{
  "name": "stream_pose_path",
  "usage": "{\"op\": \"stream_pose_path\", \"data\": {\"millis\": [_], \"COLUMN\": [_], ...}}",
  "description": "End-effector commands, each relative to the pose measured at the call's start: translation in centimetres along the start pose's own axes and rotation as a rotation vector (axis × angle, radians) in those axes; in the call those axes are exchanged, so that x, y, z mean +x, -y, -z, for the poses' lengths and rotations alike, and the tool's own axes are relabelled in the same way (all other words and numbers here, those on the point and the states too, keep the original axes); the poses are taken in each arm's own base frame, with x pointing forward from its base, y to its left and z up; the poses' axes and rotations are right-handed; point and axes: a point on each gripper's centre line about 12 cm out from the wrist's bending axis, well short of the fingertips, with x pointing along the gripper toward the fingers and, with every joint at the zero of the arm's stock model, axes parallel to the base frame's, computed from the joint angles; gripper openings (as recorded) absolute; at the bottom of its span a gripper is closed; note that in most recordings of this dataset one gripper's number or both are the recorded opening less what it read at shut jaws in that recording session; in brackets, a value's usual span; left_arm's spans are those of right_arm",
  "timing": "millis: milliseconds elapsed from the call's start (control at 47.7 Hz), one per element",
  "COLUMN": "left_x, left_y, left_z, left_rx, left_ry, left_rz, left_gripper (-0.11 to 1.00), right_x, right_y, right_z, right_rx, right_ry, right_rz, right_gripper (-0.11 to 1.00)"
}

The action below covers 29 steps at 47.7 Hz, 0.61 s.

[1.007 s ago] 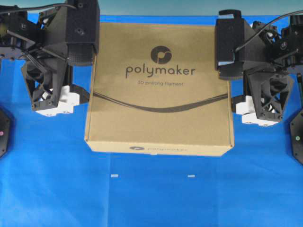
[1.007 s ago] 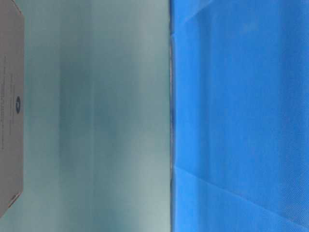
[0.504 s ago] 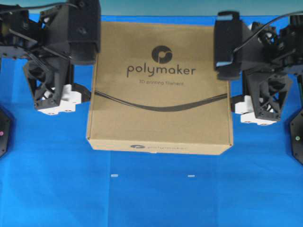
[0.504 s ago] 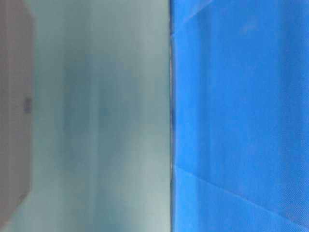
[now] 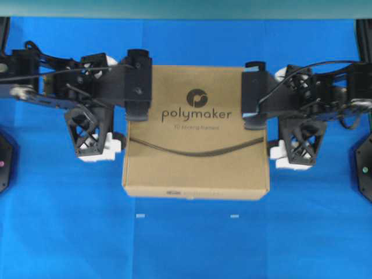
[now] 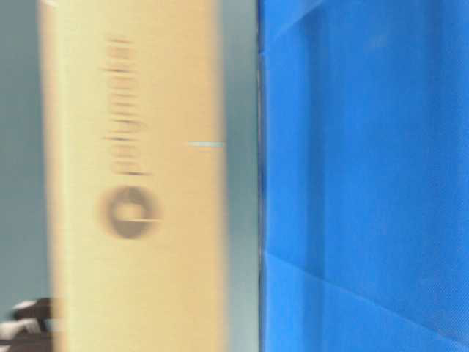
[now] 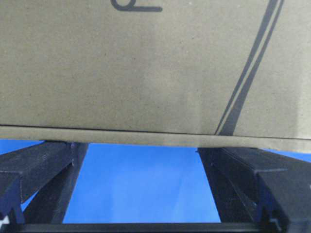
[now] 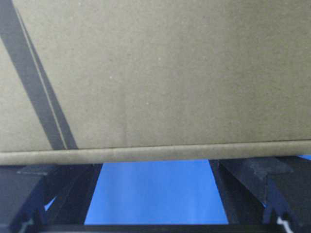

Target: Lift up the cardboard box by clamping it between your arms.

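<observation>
The cardboard box [image 5: 196, 139], brown with the dark "polymaker" logo and a curved line, lies flat between my two arms. My left gripper [image 5: 119, 136] presses on its left side and my right gripper [image 5: 272, 148] on its right side. In the left wrist view the box [image 7: 146, 63] fills the top, and the open left gripper [image 7: 141, 145] has both fingertips against its edge. The right wrist view shows the same: the box [image 8: 160, 73] above the open right gripper [image 8: 155, 162]. In the table-level view the box [image 6: 132, 183] is blurred, with a narrow gap to the blue cloth.
A blue cloth [image 5: 186, 244] covers the table. Two small white marks [image 5: 139, 216] lie in front of the box. Dark rounded bases sit at the left edge [image 5: 3, 163] and the right edge [image 5: 365, 171].
The box, clamped between both arms, has come down towards the cloth and looks smaller from overhead. Both arms have lowered and stretched out flatter.
</observation>
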Motion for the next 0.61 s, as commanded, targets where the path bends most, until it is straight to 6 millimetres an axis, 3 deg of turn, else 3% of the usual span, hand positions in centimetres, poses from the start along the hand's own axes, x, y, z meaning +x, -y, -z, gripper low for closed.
{"op": "stream_pose_path", "data": {"millis": [0, 273, 587], "left_x": [0.2, 5.9, 9.0], "left_y": [0.1, 0.6, 0.8], "left_z": [-1.6, 1.6, 2.9], "left_rx": [-0.022, -0.029, -0.026], "left_ry": [0.115, 0.05, 0.016], "left_rz": [-0.001, 0.008, 0.013], "left_gripper": [0.88, 0.88, 0.88], "right_x": [0.4, 5.1, 9.0], "right_y": [0.2, 0.2, -0.1], "right_z": [-1.6, -0.3, 1.3], "right_rx": [0.031, 0.024, 0.006], "right_ry": [0.123, 0.086, 0.068], "right_rz": [0.001, 0.002, 0.001], "right_gripper": [0.99, 0.99, 0.98]}}
